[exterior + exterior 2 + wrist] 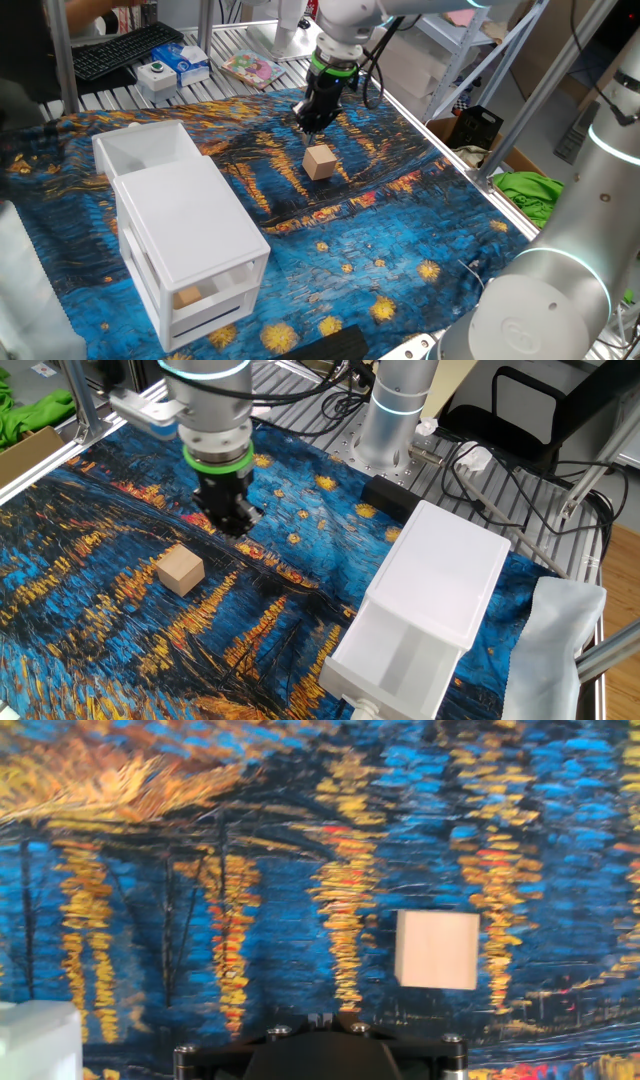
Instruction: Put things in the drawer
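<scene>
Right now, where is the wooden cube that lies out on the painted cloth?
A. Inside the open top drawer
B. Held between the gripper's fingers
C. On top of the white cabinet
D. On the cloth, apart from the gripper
D: the wooden cube sits on the painted cloth with a gap to the shut gripper, and the open top drawer shows no cube inside.

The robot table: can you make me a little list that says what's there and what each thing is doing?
gripper: shut, holding nothing, pointing down above the cloth
wooden cube: lying on the cloth, apart from the gripper, not in the drawer yet
top drawer: pulled open, nothing seen inside
white cabinet: standing on the cloth, away from the cube
lower drawer: see-through front, a small tan block shows behind it
cloth: blue and yellow painted pattern, covering the table
</scene>
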Available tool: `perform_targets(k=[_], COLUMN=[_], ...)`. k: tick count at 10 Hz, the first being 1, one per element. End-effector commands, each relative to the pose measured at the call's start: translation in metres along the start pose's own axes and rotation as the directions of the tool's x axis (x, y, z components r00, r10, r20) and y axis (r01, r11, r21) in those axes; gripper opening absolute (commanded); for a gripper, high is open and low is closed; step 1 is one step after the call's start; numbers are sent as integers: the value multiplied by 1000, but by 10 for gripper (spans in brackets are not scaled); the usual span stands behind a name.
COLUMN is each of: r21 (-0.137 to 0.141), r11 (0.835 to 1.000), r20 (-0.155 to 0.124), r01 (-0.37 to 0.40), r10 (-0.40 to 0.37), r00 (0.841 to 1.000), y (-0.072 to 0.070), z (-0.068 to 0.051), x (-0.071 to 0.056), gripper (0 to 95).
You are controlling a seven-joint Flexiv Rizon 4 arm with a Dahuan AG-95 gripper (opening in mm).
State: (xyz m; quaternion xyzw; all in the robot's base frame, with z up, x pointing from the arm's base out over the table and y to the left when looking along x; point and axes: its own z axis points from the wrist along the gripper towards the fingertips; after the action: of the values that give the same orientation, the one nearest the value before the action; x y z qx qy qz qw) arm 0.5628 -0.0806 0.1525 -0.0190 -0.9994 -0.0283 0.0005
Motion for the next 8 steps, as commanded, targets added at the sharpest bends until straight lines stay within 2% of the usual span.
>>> perform_targets(k=[1, 3, 6, 8], r21=[-1, 0, 1, 29], r11=[1000, 999, 999, 997], r20=[-17, -22, -18, -19], r01=[7, 34, 50, 77], r10=[-7, -34, -50, -76], r00=[1000, 999, 999, 997], y=[-8, -22, -35, -43], z=[2, 7, 7, 8], x=[-9, -23, -31, -33], gripper=[0, 0, 0, 0])
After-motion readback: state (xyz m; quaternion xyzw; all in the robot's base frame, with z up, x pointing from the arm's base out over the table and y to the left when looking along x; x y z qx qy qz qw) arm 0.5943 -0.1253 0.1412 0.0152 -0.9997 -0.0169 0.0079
